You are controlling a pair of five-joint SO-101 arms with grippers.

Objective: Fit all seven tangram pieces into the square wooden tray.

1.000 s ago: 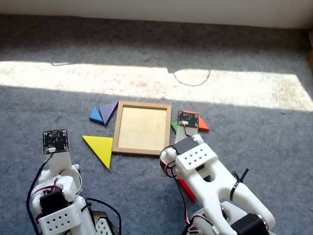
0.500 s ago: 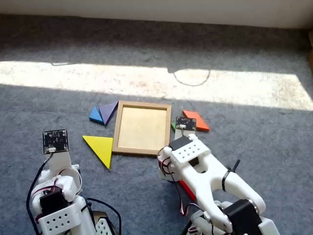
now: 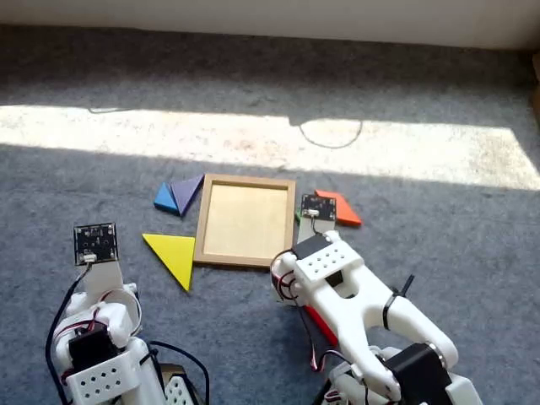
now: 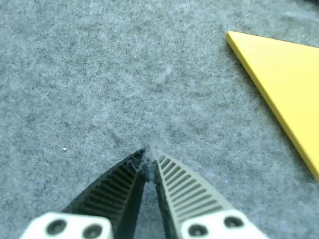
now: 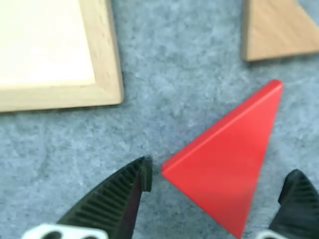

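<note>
The square wooden tray (image 3: 246, 180) lies on the grey carpet with nothing in it. A yellow triangle (image 3: 173, 253) rests beside it, and a blue triangle (image 3: 164, 199) and a purple triangle (image 3: 188, 191) lie farther back. An orange piece (image 3: 342, 209) and a green sliver (image 3: 299, 218) lie on the tray's other side. My right gripper (image 5: 219, 181) is open, its fingers straddling a red triangle (image 5: 229, 167) flat on the carpet near the tray's corner (image 5: 107, 84). My left gripper (image 4: 149, 158) is shut on nothing, above bare carpet beside the yellow triangle (image 4: 284, 74).
A plain wood-coloured triangle (image 5: 274, 27) lies beyond the red one. The right arm (image 3: 354, 295) covers most of the red triangle (image 3: 323, 327) in the high view. A thin cable loop (image 3: 329, 133) lies on the sunlit strip of carpet behind the tray.
The right arm has come down and shifted slightly to the left, uncovering more of the orange piece. The left arm has stayed still.
</note>
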